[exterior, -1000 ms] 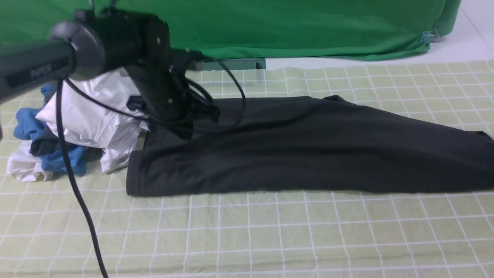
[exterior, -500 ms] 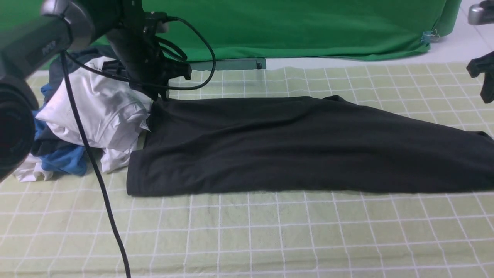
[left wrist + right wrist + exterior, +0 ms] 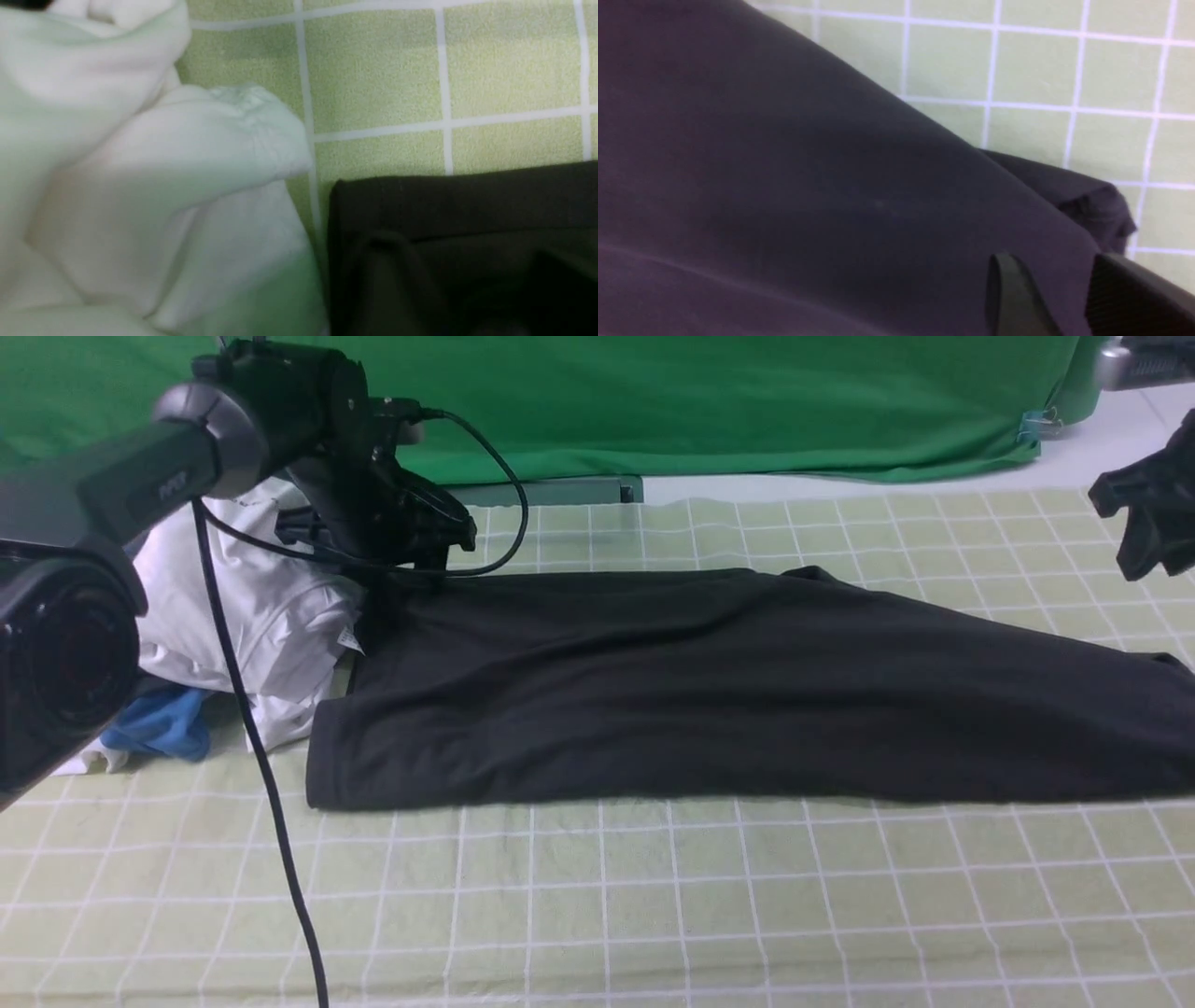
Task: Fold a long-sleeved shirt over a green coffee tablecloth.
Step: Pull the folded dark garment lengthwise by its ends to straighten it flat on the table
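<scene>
Shirt, place: the long-sleeved shirt (image 3: 709,691) lies flat on the green coffee tablecloth (image 3: 653,896). One short end is just beside the heap of clothes (image 3: 261,616), and the rest runs away from the heap to the robot's right.
Shirt, long axis: it runs side to side across the surface, roughly parallel to the robot's front. The band is broadest at the heap end and narrows away from it, its far edge slanting toward the robot.
Shirt, which end is which: no print, neck label or collar shows, so I cannot say which end points at the heap.
Why it lies so: the single long band with straight edges reads as a shirt already doubled lengthwise. On that judgement, the folds left are across the band, one end laid toward the other.
Left claw: the left claw (image 3: 415,546) hangs over the shirt's far corner at the heap end. Its jaws are hidden by its own body and cable, but the wrist view shows both fingers, blurred and apart over the dark cloth. It is wide open and not yet holding cloth.
Right claw: the right claw (image 3: 1144,537) is raised off the surface at the end of the band farthest from the heap. Its fingers (image 3: 1008,298) stand a modest gap apart with nothing pinched, and the shirt lies loose below them.
Why the claws sit there: one at each end probably suits laying one end over the other.
Risk at the heap: white cloth lies right against the shirt's corner, so a grab there could catch it too.
</scene>
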You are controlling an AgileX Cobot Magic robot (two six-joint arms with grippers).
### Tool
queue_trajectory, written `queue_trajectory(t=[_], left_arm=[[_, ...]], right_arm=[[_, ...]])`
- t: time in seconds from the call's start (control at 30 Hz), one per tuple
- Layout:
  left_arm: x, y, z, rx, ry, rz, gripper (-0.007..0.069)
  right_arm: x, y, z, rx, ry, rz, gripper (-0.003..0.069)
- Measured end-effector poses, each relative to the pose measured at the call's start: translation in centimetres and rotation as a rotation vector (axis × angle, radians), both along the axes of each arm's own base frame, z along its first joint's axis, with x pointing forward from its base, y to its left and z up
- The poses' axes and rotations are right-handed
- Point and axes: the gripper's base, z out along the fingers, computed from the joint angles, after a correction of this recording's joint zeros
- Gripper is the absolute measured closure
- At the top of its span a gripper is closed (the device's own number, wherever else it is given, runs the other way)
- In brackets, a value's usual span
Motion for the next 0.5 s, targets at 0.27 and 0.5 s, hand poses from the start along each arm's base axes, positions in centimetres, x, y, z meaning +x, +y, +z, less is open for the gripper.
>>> queue_trajectory(t=[0.27,0.5], left_arm=[[0.2,0.2,1.2,0.011,-0.003,-0.021,0.0602],[1.0,2.3,5.7,-0.016,-0.048,0.043,0.0603]], right_arm=[[0.5,0.8,0.1,0.014,-0.054,0.035,0.0419],[1.5,5.2,0.6,-0.014,-0.194,0.234,0.0419]])
